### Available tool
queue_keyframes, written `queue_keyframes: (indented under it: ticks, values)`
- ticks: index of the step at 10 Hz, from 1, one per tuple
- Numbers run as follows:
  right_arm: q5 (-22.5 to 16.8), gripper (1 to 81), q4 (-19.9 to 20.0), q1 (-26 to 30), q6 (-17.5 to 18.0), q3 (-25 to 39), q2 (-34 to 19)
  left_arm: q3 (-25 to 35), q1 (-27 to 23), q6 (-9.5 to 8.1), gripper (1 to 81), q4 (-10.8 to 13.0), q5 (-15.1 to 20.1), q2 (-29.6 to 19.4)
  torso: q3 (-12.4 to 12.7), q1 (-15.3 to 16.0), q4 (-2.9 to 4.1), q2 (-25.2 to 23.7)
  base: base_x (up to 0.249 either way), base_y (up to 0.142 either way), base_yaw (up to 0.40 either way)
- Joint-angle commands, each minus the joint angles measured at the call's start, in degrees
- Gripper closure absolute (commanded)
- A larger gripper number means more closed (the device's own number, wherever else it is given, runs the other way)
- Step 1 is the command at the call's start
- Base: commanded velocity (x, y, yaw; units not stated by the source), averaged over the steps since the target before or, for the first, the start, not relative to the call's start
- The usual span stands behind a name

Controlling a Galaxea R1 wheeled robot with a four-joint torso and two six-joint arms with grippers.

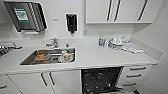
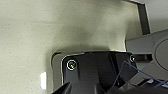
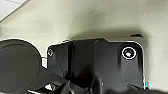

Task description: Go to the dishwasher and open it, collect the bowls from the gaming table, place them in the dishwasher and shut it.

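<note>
Jaws on either arm I cannot make out from where I stand: both wrist views look past dark robot housing onto a pale speckled floor, so whether they are apart or together I cannot tell.

From the head view, a white bench runs across the kitchenette. Under it, right of the middle, the dishwasher stands open, its dark interior and wire racks plainly exposed, the door dropped forward toward the lower edge of the picture. Just to its right is a stack of white drawers with dark bar handles; to its left, white cabinet doors with the same kind of handles.

Set into the bench on the left is a steel sink. Inside it sit an orange-brown dish and, beside that, some pale crockery too blurred to name. A chrome tap rises behind the sink.

Farther right on the bench, near the back wall, a small yellow-capped bottle stands next to a cluster of white dishes, with a light cloth lying just beyond them.

On the wall hang a metal paper-towel dispenser at the left and a black soap dispenser near the middle. White upper cabinets fill the top right.
</note>
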Motion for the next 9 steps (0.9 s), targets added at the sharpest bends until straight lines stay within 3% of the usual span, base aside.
queue_keyframes:
  ticks: [1, 8, 9]
  values:
    - [-0.50, 1.0, -0.28, 0.71, -0.31, -2.46, 1.02, -6.20, 1.59, -0.02, 1.0, 0.05, 0.79, 3.28, 4.07, -3.52, 0.00, 5.44, 0.000, 0.000, 0.000]
    - [2.84, 1.0, -0.28, -2.28, -1.71, -10.29, 5.60, -15.17, 4.23, -0.19, 1.0, -0.04, 0.52, 12.07, 13.88, -11.91, 0.00, 18.29, 0.000, 0.000, 0.000]
    - [2.83, 1.0, -0.36, -2.46, -1.81, -10.81, 5.95, -17.02, 4.49, -0.19, 1.0, -0.04, 0.52, 13.66, 10.88, -13.24, 0.00, 20.31, 0.000, 0.000, 0.000]
